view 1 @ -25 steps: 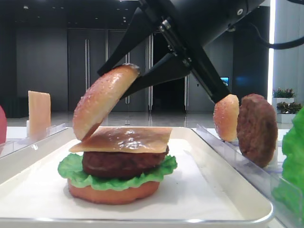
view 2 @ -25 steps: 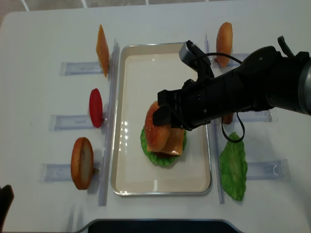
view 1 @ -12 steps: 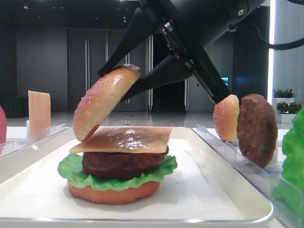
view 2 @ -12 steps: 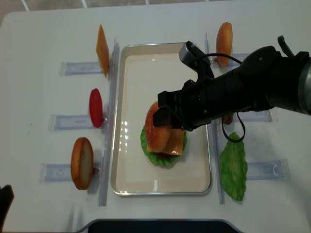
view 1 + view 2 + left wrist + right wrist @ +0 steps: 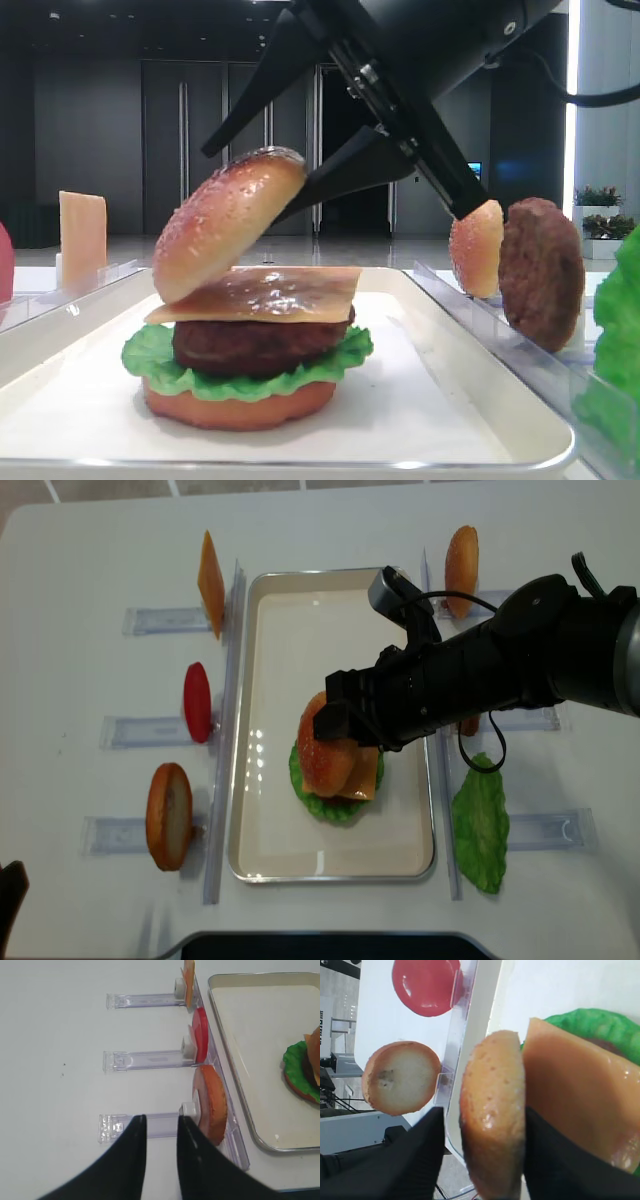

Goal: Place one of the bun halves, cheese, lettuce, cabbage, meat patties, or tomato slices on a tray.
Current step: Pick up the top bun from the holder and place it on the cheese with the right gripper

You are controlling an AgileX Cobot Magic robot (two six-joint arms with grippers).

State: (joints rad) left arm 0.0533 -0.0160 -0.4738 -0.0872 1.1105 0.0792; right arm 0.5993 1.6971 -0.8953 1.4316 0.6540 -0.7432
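A glossy golden-brown sesame-speckled toy bun top (image 5: 228, 222) sits tilted between the black jaws, its lower edge touching a thin square orange-yellow cheese slice (image 5: 262, 292) just below them. Under it lie a dark bumpy patty (image 5: 258, 346) and ruffled green lettuce (image 5: 160, 358) on the cream-white rimmed tray (image 5: 470, 400).

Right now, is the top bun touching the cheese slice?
Touching. The high exterior view shows the tilted top bun's lower edge resting on the cheese slice at its left end.
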